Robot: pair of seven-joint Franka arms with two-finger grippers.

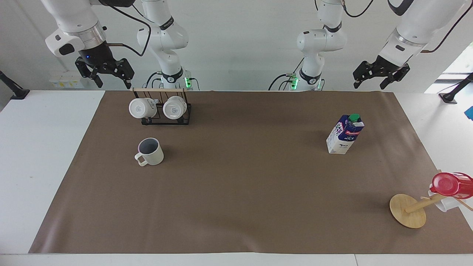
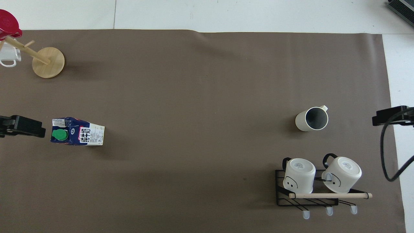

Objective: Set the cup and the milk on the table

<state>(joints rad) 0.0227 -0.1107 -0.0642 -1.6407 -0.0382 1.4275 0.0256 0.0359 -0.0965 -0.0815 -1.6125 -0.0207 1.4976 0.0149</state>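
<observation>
The right pincer and the left pincer hang raised above the middle of the bench's depth, each with fingers spread and holding nothing. A black wire rack carries two white mugs on their sides. Farther out, toward the right arm's end, the cup stands upright on the brown sheet, mouth up, handle pointing away from the robots, well apart from the right pincer. Toward the left arm's end, the milk stands upright, long axis vertical, green cap uppermost, well apart from the left pincer. Farthest, a wooden mug tree bears a red cup.
</observation>
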